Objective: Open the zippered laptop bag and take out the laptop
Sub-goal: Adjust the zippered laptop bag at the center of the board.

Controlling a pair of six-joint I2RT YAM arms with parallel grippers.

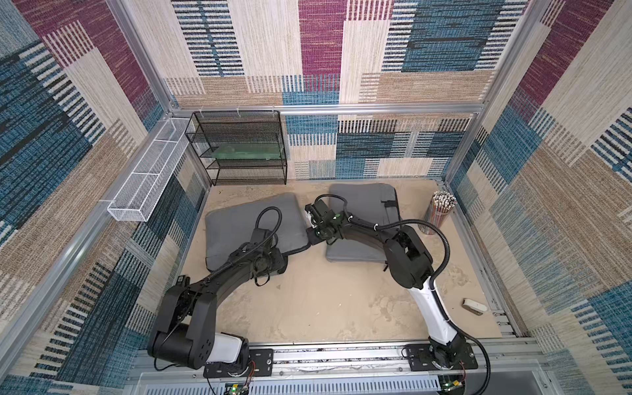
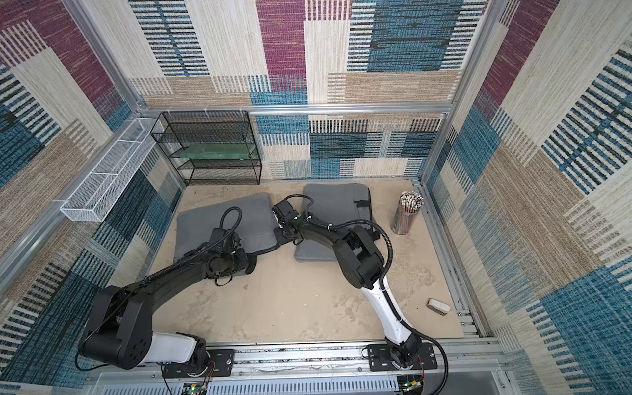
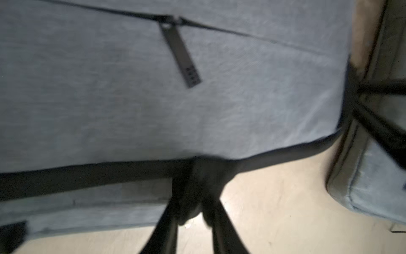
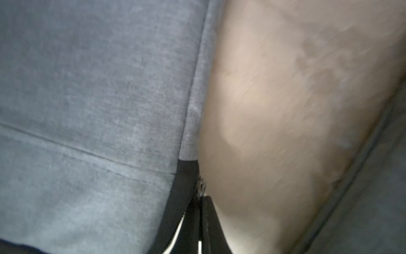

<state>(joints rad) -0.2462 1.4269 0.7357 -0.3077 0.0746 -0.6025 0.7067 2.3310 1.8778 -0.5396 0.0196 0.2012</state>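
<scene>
The grey laptop bag (image 1: 236,222) lies flat on the tabletop (image 1: 325,301). The right fingers (image 4: 209,220) are pressed together at its near right corner, just at the metal zipper slider (image 4: 201,187). The left fingers (image 3: 222,224) meet its near black zipper edge; they are slightly parted. The fabric is woven grey, with a black pull tab (image 3: 180,52) on the front pocket

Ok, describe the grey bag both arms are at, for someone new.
Find the black mesh shelf against the back wall; the laptop bag lies flat just in front of it. Unlike the grey bag nearer the pencil cup, a black zip band edges its near side.
</scene>
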